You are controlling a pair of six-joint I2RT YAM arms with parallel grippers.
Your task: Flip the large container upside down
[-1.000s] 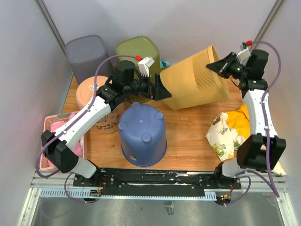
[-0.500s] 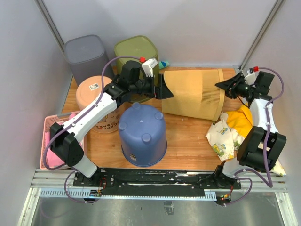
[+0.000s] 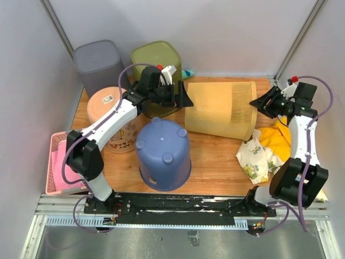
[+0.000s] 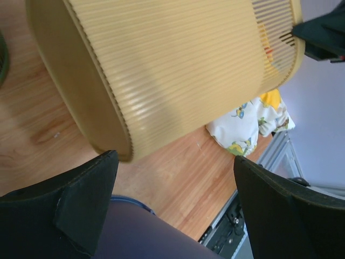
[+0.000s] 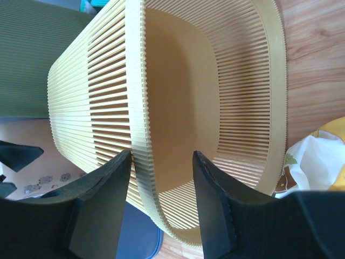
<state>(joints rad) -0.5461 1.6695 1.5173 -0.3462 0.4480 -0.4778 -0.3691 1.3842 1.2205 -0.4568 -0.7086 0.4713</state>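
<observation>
The large container (image 3: 221,108), a yellow slatted bin, lies on its side on the wooden table, mouth facing right. My left gripper (image 3: 186,100) stands open at its closed left end, and the base corner (image 4: 108,135) shows just above the fingers, apart from them. My right gripper (image 3: 254,102) is open at the mouth. In the right wrist view the container's rim (image 5: 137,113) runs between the two spread fingers (image 5: 108,189), and I look into its hollow inside. The left gripper (image 4: 173,157) holds nothing, and neither does the right gripper (image 5: 161,154).
A blue bucket (image 3: 163,154) stands upside down near the front. An olive bin (image 3: 156,56), a grey bin (image 3: 99,62) and a peach tub (image 3: 108,116) crowd the back left. A pink basket (image 3: 56,162) sits at the left edge. Yellow and patterned cloths (image 3: 261,148) lie right.
The yellow container was tilted up in the right gripper's hold; it now lies flat on its side. The right gripper opened, let go and is now lower, still astride the rim.
</observation>
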